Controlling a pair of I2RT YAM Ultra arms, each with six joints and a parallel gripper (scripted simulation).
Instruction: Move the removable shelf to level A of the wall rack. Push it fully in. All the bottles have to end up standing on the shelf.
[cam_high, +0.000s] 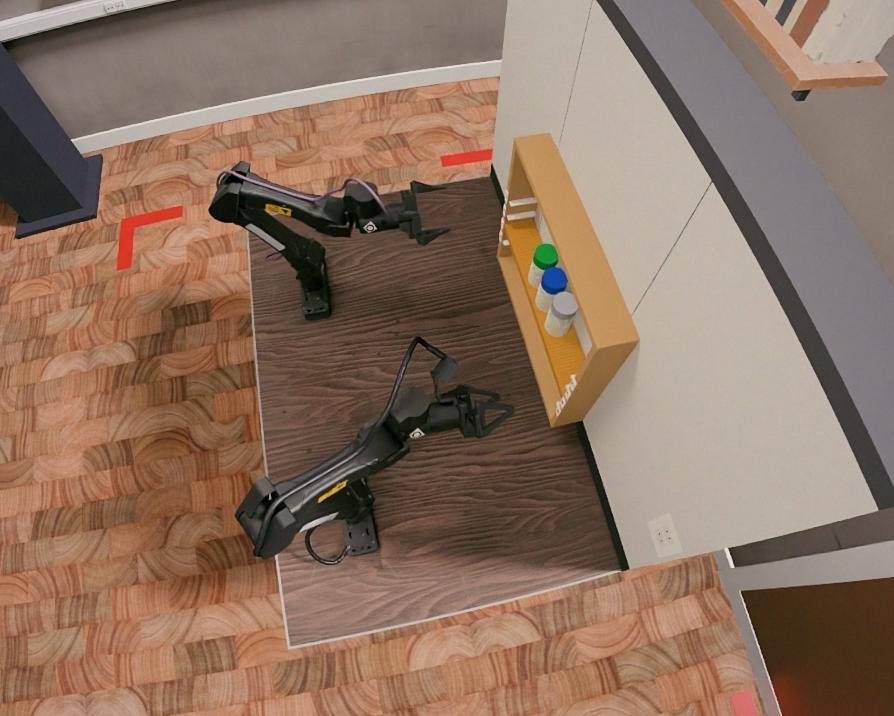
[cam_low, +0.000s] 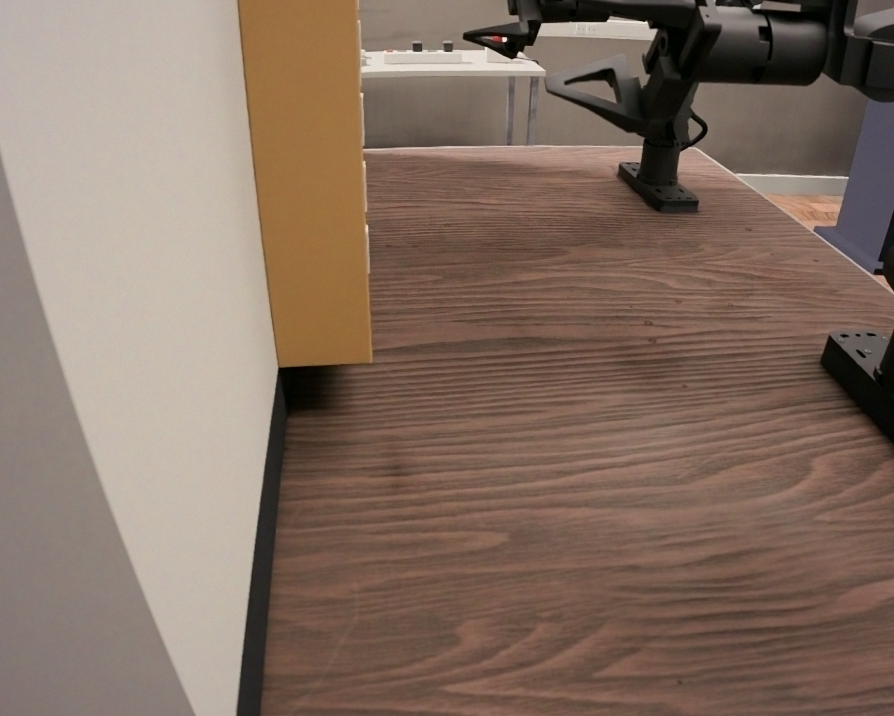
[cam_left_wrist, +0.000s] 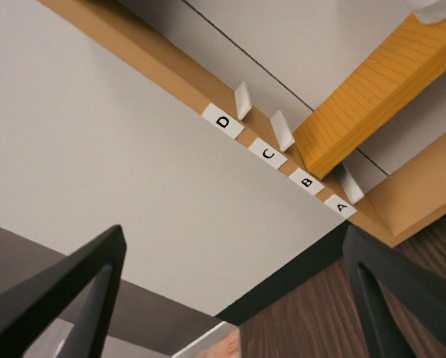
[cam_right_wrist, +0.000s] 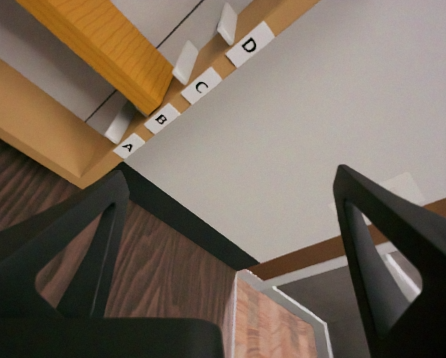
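Observation:
The orange-yellow removable shelf (cam_high: 570, 361) (cam_left_wrist: 360, 95) (cam_right_wrist: 115, 45) sits in the wooden wall rack (cam_high: 582, 246) (cam_low: 313, 186) (cam_left_wrist: 150, 65) (cam_right_wrist: 295, 10), with its ends beside label B, above label A (cam_left_wrist: 341, 206) (cam_right_wrist: 128, 146). Three white bottles stand upright on it: green-capped (cam_high: 545, 255), blue-capped (cam_high: 553, 280) and grey-capped (cam_high: 564, 304). My left gripper (cam_high: 446, 209) (cam_left_wrist: 233, 235) is open and empty, in front of the rack's left end. My right gripper (cam_high: 504, 402) (cam_low: 507, 58) (cam_right_wrist: 227, 178) is open and empty, in front of its right end. The bottle bases are mostly hidden.
White support cleats show beside label D (cam_left_wrist: 223, 121) (cam_right_wrist: 249, 45), label C (cam_left_wrist: 268, 153) (cam_right_wrist: 201, 87) and label A. The rack's bottom board (cam_left_wrist: 415, 185) (cam_right_wrist: 40, 120) lies below the shelf. The wall (cam_high: 671, 387) stands behind the rack, at the edge of the dark wood table (cam_high: 477, 522) (cam_low: 559, 522).

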